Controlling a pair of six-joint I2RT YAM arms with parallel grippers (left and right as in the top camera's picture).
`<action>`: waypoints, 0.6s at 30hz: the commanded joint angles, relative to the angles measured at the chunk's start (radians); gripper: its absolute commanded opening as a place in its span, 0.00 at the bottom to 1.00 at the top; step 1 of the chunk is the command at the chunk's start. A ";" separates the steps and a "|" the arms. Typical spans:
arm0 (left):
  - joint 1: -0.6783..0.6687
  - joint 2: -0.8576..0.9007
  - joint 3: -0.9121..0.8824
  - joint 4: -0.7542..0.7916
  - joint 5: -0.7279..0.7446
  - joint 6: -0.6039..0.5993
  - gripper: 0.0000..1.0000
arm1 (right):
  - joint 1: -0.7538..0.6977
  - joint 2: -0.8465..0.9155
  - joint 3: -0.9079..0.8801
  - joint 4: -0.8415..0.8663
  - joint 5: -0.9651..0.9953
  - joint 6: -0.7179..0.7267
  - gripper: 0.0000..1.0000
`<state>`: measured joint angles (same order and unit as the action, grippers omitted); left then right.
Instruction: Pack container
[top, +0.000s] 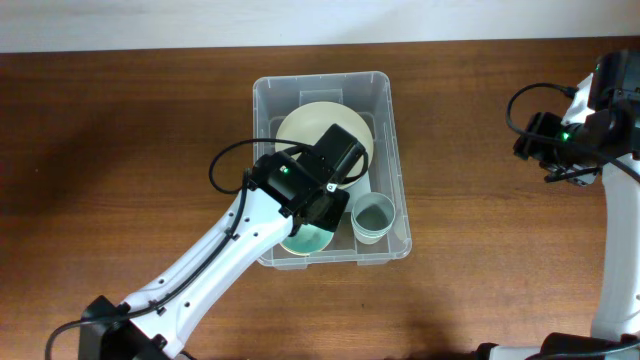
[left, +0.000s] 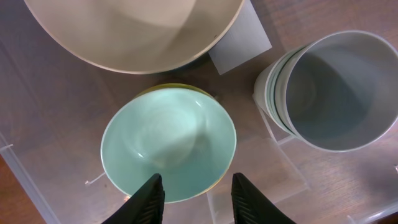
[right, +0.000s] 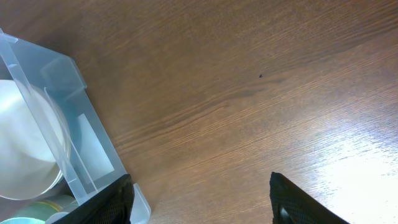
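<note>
The clear plastic container (top: 392, 130) stands mid-table. Inside it lie a large cream bowl (top: 305, 128), a mint green bowl (left: 168, 144) stacked on a yellow-rimmed one, and stacked pale cups (left: 333, 90). A white label (left: 239, 42) shows on its base. My left gripper (left: 196, 193) is open and empty, just above the near rim of the mint bowl inside the container. My right gripper (right: 202, 199) is open and empty over bare wood, far right of the container (right: 68, 118).
The brown wooden table (top: 120, 130) surrounds the container. The left arm (top: 210, 270) reaches in from the front left and covers part of the container. The right arm (top: 600, 110) stands at the table's right edge.
</note>
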<state>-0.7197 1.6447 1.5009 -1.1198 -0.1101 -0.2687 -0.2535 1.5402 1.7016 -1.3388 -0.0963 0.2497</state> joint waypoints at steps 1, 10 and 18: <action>0.003 0.003 0.025 -0.020 -0.019 0.009 0.38 | 0.005 0.005 -0.003 0.000 -0.005 -0.010 0.66; 0.167 -0.068 0.128 -0.083 -0.147 0.000 0.47 | 0.005 0.005 -0.003 0.006 -0.005 -0.010 0.66; 0.529 -0.100 0.153 0.091 -0.163 -0.033 0.69 | 0.130 0.010 -0.003 0.184 0.071 -0.087 0.77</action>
<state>-0.3103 1.5532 1.6333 -1.0782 -0.2638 -0.2955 -0.1951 1.5421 1.7016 -1.2026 -0.0868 0.2031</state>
